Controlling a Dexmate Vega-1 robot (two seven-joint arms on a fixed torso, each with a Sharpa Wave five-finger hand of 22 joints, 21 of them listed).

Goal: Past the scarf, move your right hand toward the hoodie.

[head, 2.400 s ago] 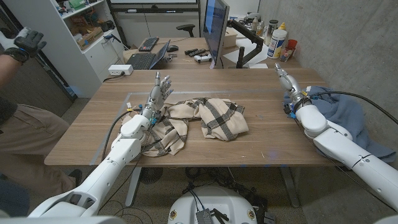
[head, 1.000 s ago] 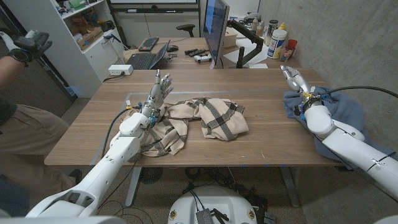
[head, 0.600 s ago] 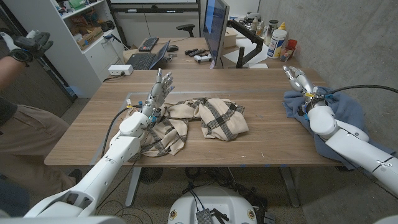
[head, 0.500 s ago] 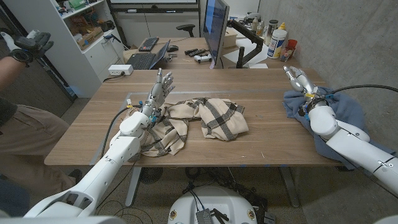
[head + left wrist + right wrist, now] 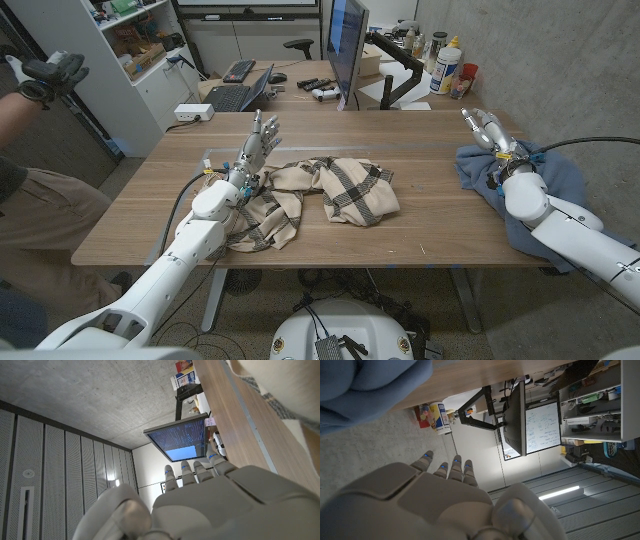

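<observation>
Even bright indoor light, soft shadows; ceiling strip glare in right wrist view; edges distorted.

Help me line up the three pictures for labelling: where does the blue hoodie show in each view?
Head view: the hoodie lies at the table's right end, under and beside the right hand.
Right wrist view: blue folds at the picture's upper left corner, against the wooden table edge.
Left wrist view: I cannot find it there.
Shared landmark: the monitor, also in the left wrist view and right wrist view.
</observation>
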